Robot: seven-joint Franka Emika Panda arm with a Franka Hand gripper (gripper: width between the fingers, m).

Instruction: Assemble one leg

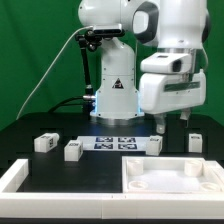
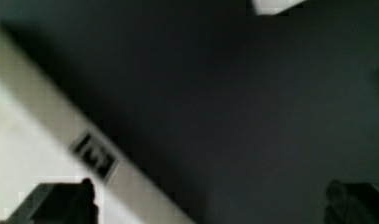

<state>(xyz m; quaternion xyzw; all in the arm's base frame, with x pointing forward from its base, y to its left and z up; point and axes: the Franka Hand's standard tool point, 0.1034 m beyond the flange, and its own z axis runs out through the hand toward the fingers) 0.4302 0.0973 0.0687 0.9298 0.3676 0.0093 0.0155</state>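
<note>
Several small white legs with marker tags lie on the black table: two at the exterior view's left (image 1: 45, 142) (image 1: 73, 150), one near the middle (image 1: 153, 146), one at the right (image 1: 196, 141). My gripper (image 1: 175, 124) hangs open and empty above the table between the last two legs. In the wrist view the gripper (image 2: 204, 206) shows two dark fingertips (image 2: 54, 204) wide apart, with dark table and part of a white tagged piece between them. A white edge with a black-and-white tag (image 2: 93, 152) runs slantwise beside one finger; I cannot tell which part it is.
The large white square panel (image 1: 150, 185) with recesses lies at the front right of the exterior view. A white frame piece (image 1: 18, 176) lies at the front left. The marker board (image 1: 114, 142) lies before the robot base. A white scrap (image 2: 284, 5) shows at the wrist view's edge.
</note>
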